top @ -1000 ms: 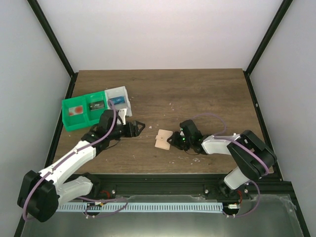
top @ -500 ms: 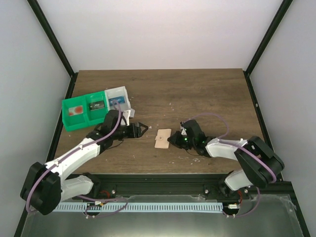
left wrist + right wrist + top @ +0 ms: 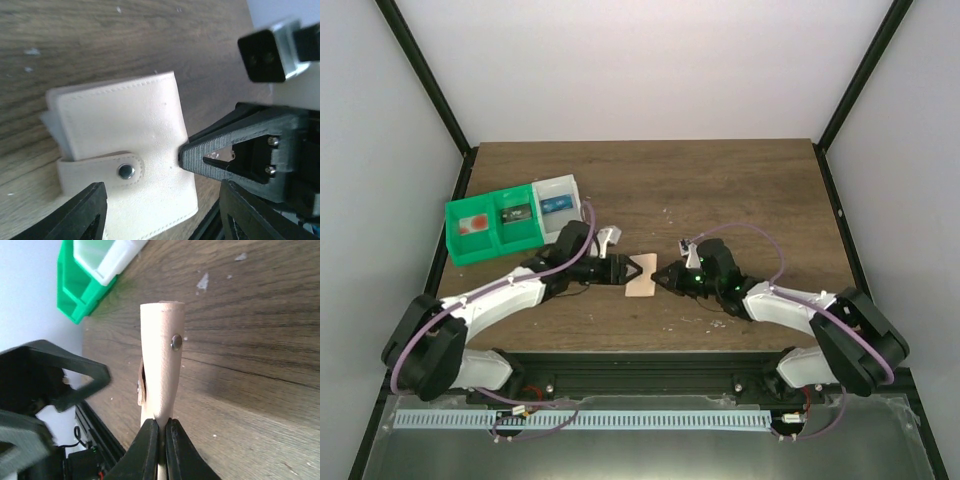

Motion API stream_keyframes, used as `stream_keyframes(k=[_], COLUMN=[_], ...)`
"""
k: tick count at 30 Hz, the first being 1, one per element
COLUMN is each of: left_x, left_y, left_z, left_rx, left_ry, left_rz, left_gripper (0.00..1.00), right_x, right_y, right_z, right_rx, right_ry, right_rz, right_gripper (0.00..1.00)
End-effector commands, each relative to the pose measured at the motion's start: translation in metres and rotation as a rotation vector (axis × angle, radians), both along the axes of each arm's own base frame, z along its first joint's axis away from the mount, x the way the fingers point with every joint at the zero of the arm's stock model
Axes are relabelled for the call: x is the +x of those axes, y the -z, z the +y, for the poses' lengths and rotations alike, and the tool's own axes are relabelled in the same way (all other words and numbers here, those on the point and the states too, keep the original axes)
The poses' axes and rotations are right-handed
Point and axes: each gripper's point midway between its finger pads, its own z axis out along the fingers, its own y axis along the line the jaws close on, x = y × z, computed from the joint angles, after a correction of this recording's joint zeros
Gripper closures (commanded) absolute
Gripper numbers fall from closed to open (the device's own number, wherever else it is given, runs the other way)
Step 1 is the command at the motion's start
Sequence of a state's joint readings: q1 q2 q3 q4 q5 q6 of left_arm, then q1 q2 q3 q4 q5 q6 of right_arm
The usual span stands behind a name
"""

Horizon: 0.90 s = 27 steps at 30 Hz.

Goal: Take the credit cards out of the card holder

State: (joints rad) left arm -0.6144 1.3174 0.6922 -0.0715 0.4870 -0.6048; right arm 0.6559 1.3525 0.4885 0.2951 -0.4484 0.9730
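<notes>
The tan card holder (image 3: 642,278) is held up between the two arms, off the wood table (image 3: 720,190). My right gripper (image 3: 666,277) is shut on its right edge; in the right wrist view the fingertips (image 3: 150,437) pinch the thin sleeve (image 3: 161,355) edge-on. My left gripper (image 3: 632,268) is open, its fingers (image 3: 82,212) standing either side of the holder (image 3: 125,125), whose snap tab (image 3: 125,171) is fastened. The right gripper's tip (image 3: 200,156) shows there on the holder's edge. The credit cards are hidden inside the holder.
A green bin (image 3: 485,228) and a white bin (image 3: 560,198) with small items stand at the back left, behind the left arm. The green bin (image 3: 80,295) also shows in the right wrist view. The black frame rail (image 3: 650,362) runs along the near edge.
The left gripper has travelled right from near the bins to the holder's left end. The right gripper has shut on the holder's right edge and shifted slightly left.
</notes>
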Motion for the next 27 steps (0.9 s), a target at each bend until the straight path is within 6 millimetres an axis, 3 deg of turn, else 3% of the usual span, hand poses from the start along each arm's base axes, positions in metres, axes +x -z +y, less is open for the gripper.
stream_keyframes(k=[1,12,27], left_x=[-0.011,0.002,0.012], left_y=[0.004,0.022,0.028], left_z=[-0.024,-0.029,-0.022], left_rx=[0.02,0.089,0.182], left_ry=[0.101,0.072,0.061], left_rz=[0.001,0.001,-0.029], left_gripper=[0.37,0.45,0.55], right_x=[0.001,-0.005,-0.009], right_y=[-0.04,-0.07,-0.078], right_z=[0.013,0.008,0.003], right_rx=[0.1,0.113,0.115], right_ry=[-0.063,-0.082,-0.078], right_rz=[-0.101,-0.186,-0.221], right_gripper=[1.0,0.99,1.0])
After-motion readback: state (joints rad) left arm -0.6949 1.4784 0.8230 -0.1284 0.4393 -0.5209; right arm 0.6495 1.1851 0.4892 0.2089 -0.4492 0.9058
